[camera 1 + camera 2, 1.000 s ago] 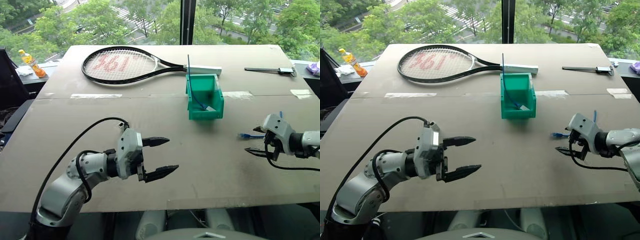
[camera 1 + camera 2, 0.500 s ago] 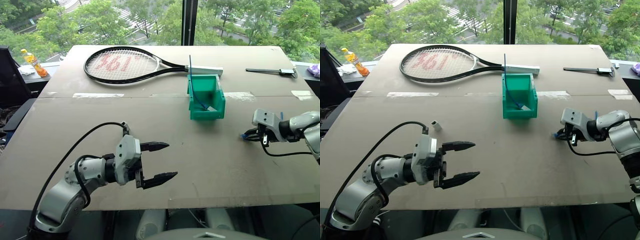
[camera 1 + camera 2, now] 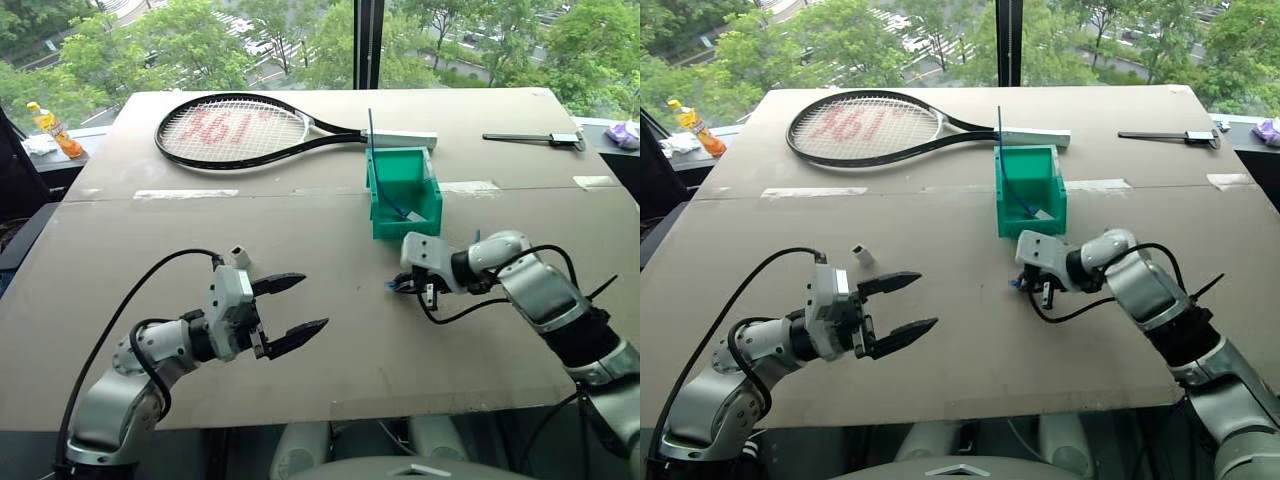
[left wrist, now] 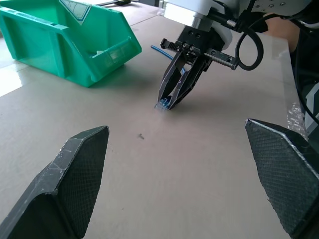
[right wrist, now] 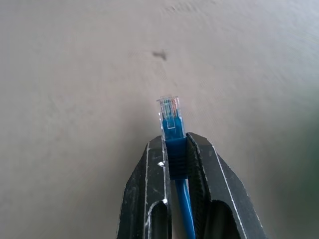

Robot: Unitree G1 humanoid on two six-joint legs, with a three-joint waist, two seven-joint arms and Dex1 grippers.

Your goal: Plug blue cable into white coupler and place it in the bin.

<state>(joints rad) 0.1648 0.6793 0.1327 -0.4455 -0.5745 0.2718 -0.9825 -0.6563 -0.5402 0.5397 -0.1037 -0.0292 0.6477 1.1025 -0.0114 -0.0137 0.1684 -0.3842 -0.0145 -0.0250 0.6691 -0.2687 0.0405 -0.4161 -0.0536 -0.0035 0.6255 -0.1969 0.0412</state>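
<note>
Pinching the blue cable (image 5: 175, 144) just behind its clear plug, the right gripper (image 4: 172, 97) sits near the bin (image 3: 404, 195), in front of it. Left gripper (image 3: 288, 313) is spread wide, well apart from the bin, with the white coupler (image 3: 239, 256) beside it.

Your right gripper (image 3: 398, 288) now pinches the blue cable (image 5: 172, 130) shut, plug sticking past the fingertips, and has swung left to below the bin (image 3: 404, 195).
</note>
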